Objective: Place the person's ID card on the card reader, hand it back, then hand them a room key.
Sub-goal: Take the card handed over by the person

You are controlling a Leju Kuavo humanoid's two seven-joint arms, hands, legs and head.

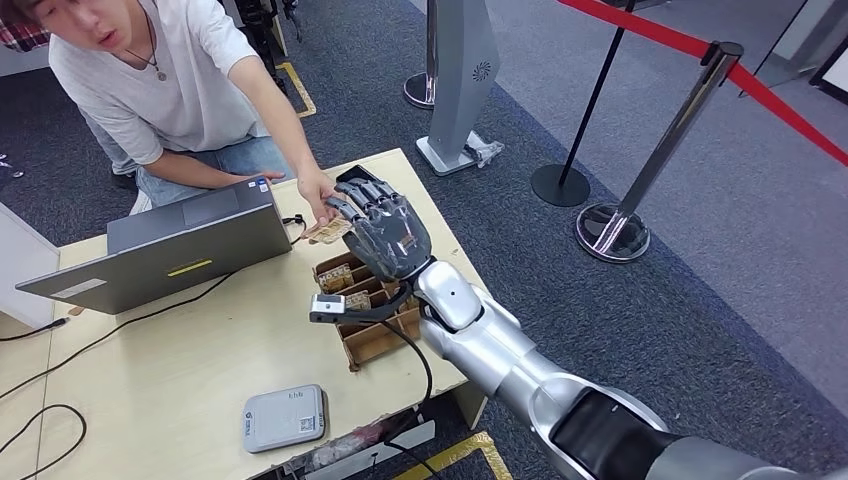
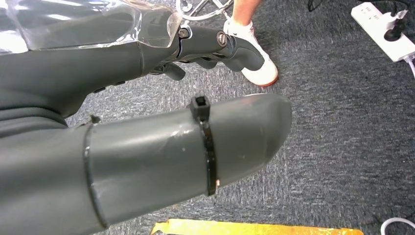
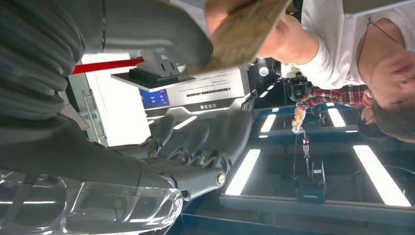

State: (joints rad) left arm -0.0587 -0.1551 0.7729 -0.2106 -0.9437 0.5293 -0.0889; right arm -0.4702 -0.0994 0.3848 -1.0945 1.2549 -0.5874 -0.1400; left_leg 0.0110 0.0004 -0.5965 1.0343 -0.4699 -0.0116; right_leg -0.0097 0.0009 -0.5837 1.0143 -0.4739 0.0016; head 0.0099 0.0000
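Observation:
My right hand (image 1: 385, 235) is raised over the far side of the table (image 1: 180, 370), palm away from me. It is open, with a wooden room key card (image 1: 328, 231) at its thumb. The person's hand (image 1: 318, 195) reaches in and holds that card. In the right wrist view the wooden card (image 3: 244, 27) lies against my thumb (image 3: 147, 29), with the person's fingers on its far end. The white card reader (image 1: 285, 417) lies at the table's near edge. My left hand (image 2: 122, 73) hangs over grey carpet and holds nothing, its fingers (image 2: 225, 46) loosely extended.
A cardboard box (image 1: 365, 305) of wooden cards sits under my right wrist. A grey laptop (image 1: 170, 245) stands at the left, with black cables across the table. Stanchions (image 1: 615, 225) with a red belt stand at the right. A person's shoe (image 2: 254, 66) and a power strip (image 2: 386, 34) are on the floor.

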